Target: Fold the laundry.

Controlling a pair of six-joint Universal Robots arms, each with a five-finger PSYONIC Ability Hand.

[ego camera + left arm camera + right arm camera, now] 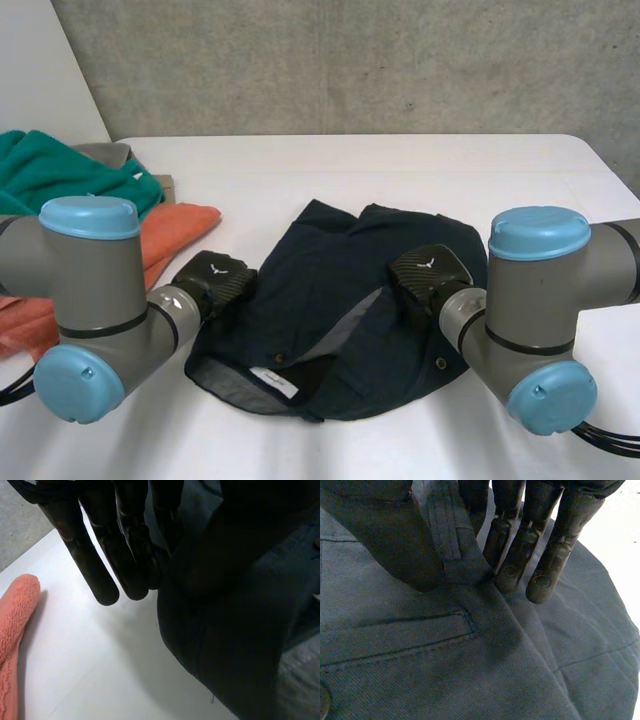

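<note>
Head view: from behind, between the arms (100, 280), looking down the table (400, 170) to its far edge.
Left wrist view: close along the left hand (95, 565), at an edge of the navy garment (240, 630).
Right wrist view: close along the right hand (520, 555), over the garment.
Shared: garment in all three; orange towel (10, 630) in head and left wrist.

A white surface (400, 170) runs back to a grey concrete wall (350, 60). An orange towel (175, 235) lies at the surface's left edge. Toward its far left corner a teal cloth (60, 170) is heaped, with something tan (165, 186) showing beneath.
</note>
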